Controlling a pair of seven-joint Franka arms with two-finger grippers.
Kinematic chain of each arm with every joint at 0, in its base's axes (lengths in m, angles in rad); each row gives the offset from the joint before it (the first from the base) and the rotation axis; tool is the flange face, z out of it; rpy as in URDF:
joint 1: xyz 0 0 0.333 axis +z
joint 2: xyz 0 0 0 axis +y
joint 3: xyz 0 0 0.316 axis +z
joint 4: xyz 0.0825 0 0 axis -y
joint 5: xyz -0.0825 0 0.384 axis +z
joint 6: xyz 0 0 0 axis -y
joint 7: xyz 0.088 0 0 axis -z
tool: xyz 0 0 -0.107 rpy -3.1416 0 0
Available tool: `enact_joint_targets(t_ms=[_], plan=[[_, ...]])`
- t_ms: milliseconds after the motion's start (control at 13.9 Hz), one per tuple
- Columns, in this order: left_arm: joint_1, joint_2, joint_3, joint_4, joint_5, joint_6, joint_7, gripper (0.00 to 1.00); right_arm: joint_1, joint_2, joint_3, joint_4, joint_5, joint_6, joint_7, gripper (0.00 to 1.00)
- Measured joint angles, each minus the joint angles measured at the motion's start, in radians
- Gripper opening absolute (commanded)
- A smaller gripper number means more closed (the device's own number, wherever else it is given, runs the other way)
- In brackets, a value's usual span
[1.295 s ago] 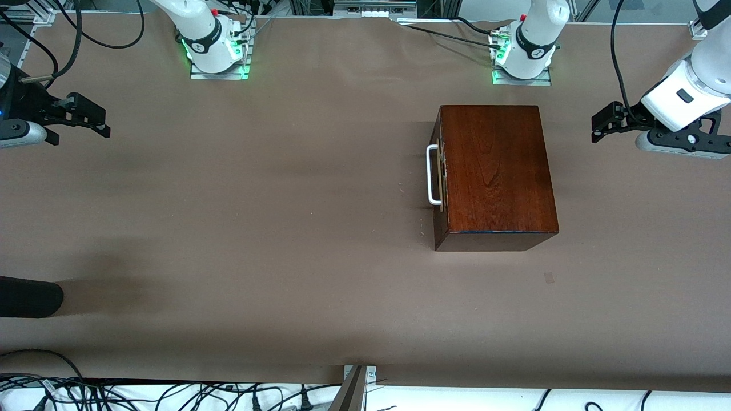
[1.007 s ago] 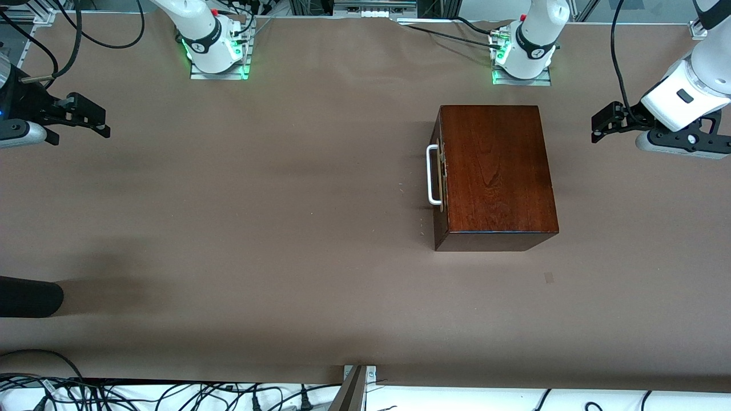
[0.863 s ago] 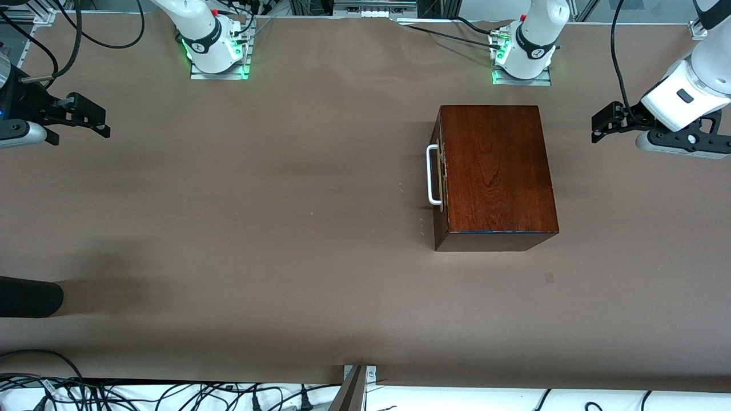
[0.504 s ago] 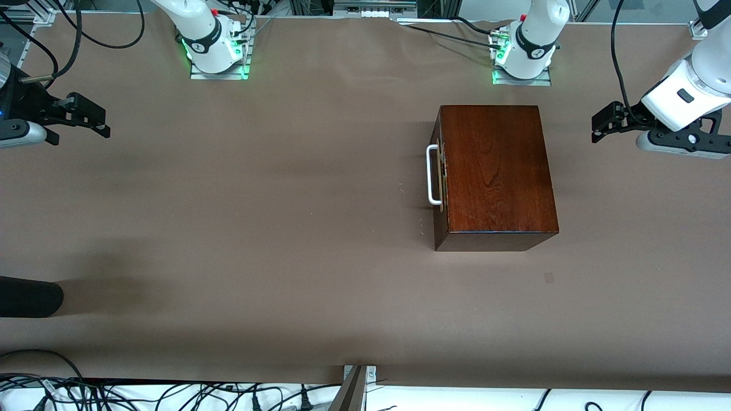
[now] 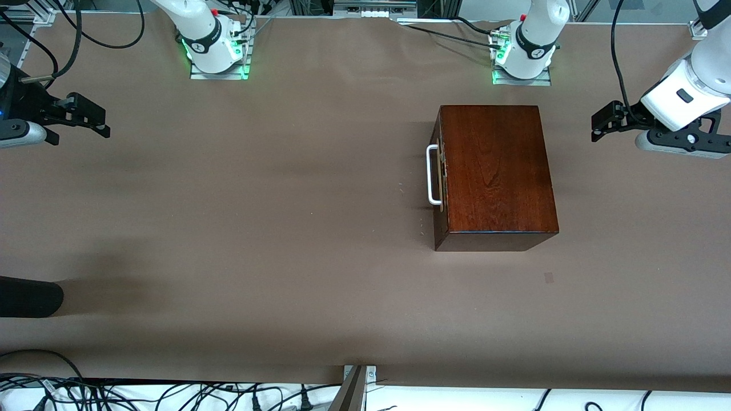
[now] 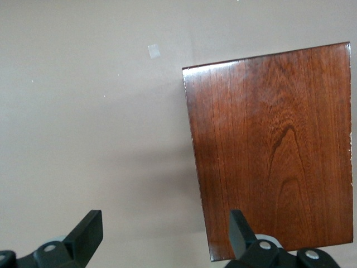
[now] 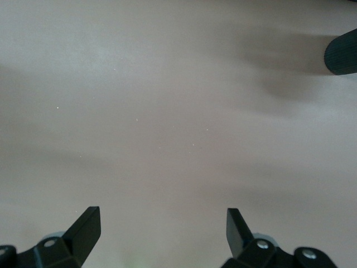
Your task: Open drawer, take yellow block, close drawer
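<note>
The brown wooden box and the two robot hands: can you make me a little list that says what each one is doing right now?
box: glossy dark mahogany wooden box, on the brown table, toward the left arm's end
drawer: shut, white U-shaped bar handle faces the right arm's end
yellow block: not visible
left gripper: open, empty, waits above the table beside the box
right gripper: open, empty, waits over the table at the right arm's end

The front view looks down from high across the table, facing both robot bases. Each wrist view looks straight down; the left wrist and front views share the mahogany box.
</note>
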Motion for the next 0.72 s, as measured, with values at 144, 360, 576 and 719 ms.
enact_joint_targets(t_ms=[144, 360, 576, 719], plan=[[0.0, 0.001, 0.0, 0.008, 0.0, -0.012, 0.0, 1.0, 0.0, 0.0, 0.0, 0.0, 0.0, 0.0, 0.0, 1.0], [0.003, 0.025, 0.001, 0.033, 0.0, -0.018, 0.0, 1.0, 0.0, 0.0, 0.0, 0.0, 0.0, 0.0, 0.0, 1.0], [0.004, 0.07, 0.002, 0.076, -0.003, -0.041, 0.0, 1.0, 0.0, 0.0, 0.0, 0.0, 0.0, 0.0, 0.0, 1.0], [0.004, 0.086, 0.002, 0.096, -0.019, -0.053, 0.0, 1.0, 0.0, 0.0, 0.0, 0.0, 0.0, 0.0, 0.0, 1.0]])
